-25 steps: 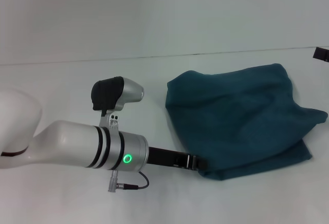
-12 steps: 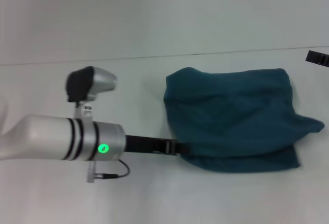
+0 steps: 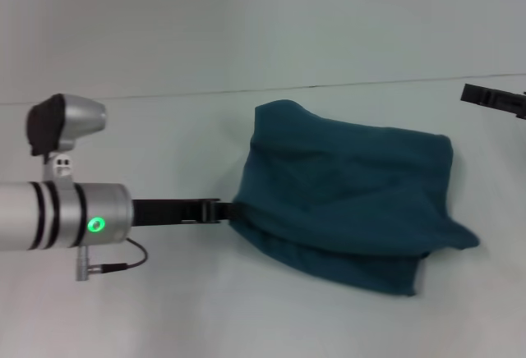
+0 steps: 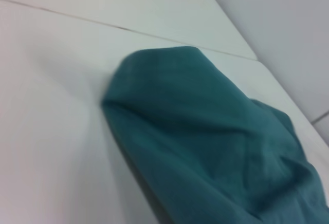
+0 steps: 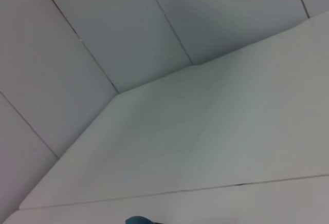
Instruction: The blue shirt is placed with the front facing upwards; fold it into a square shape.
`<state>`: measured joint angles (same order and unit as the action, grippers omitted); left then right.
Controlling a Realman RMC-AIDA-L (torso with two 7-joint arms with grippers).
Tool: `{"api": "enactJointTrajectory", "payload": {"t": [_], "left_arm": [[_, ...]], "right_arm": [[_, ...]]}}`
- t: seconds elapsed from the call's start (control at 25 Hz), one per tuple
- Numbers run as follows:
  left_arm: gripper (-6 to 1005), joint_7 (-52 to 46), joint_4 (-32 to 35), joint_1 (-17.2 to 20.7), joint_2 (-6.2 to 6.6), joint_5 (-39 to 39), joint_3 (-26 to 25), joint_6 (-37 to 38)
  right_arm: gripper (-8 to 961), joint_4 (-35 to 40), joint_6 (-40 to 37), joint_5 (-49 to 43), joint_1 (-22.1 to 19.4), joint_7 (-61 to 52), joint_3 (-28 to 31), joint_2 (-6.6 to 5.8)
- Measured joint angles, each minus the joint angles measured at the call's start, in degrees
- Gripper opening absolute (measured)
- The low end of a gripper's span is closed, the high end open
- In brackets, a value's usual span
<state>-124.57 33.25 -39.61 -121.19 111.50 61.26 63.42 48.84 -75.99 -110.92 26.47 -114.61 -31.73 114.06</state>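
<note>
The blue shirt (image 3: 349,206) is lying on the white table (image 3: 164,309) as a bunched, several-layered bundle, roughly rectangular but far from a clean square: its edges are running crooked, one corner is sticking out on the side away from the left arm, and the lower layers are peeking out beneath the top one. By that look, the folding is well under way but not finished (the outline will probably need squaring and the loose corner tucking in). The left gripper (image 3: 226,210) is reaching in level from the left and meeting the shirt's near edge, its dark fingers appearing to be pinched on the cloth there, though the very tips are disappearing into the fabric, so the grip is a judgement rather than a plain sight. The left wrist view is showing only the shirt's rumpled folds and no fingers. The right gripper (image 3: 493,99) is sitting well apart from the shirt, beyond its far right corner, cut off by the frame edge; whether it is open or closed cannot be told. No lettering or neck label is showing anywhere.
</note>
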Motion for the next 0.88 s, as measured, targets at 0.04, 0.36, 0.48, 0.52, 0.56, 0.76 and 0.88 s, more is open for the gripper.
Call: {"api": "enactJointTrajectory", "payload": {"t": [0.04, 0.36, 0.48, 0.52, 0.56, 0.76, 0.88], "left_arm": [[18, 0.01, 0.83, 0.72, 0.09, 1.18, -1.55, 0.11], [18, 0.22, 2.28, 3.44, 0.76, 4.34, -7.13, 0.29], [18, 0.42, 2.72, 4.00, 0.82, 4.34, -7.21, 1.03], [18, 0.57, 2.75, 4.01, 0.82, 4.34, -7.23, 1.44], [18, 0.67, 2.81, 4.01, 0.82, 4.34, -7.25, 1.70], [18, 1.26, 3.37, 3.99, 0.67, 4.34, -7.32, 3.72], [18, 2.02, 3.39, 4.15, 0.63, 4.34, -7.33, 5.69]], "right_arm": [[917, -0.23, 0.08, 0.00, 0.32, -0.11, -0.08, 0.00], [916, -2.60, 0.83, -3.25, 3.36, -1.61, -0.17, -0.06], [916, -2.75, 0.79, -4.20, 3.76, -2.76, -0.18, 0.04], [916, -2.77, 0.39, -4.23, 3.70, -3.08, -0.18, 0.03], [916, -2.80, -0.26, -4.25, 3.52, -3.48, -0.18, -0.02], [916, -3.59, -5.23, -4.34, 1.77, -4.87, -0.17, -0.81], [916, -4.44, -7.33, -5.85, 0.62, -5.84, -0.16, -1.16]]}}
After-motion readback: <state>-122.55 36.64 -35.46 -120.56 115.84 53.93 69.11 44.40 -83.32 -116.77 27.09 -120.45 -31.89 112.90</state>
